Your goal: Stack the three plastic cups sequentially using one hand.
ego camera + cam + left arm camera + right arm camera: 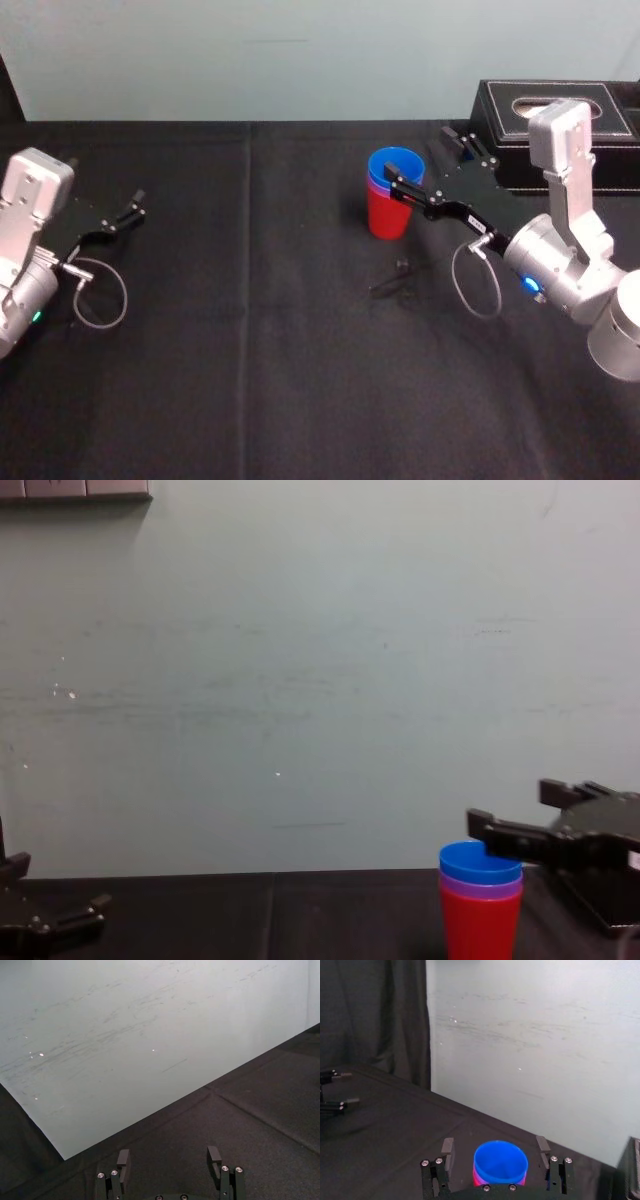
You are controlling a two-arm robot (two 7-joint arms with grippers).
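Observation:
The three plastic cups stand nested upright right of the table's centre: the red cup (387, 215) at the bottom, the purple cup (372, 187) showing as a thin band, and the blue cup (397, 165) on top. From the side they read as blue (478, 863), purple (482, 886) and red (480, 925). My right gripper (420, 160) is above the stack's rim. It is open. My left gripper (135, 207) rests open at the far left, with nothing between its fingers (123, 1160).
A black stitched box (560, 110) stands at the back right, just behind my right arm. A small dark object (395, 275) lies on the black cloth in front of the stack. A pale wall runs along the table's far edge.

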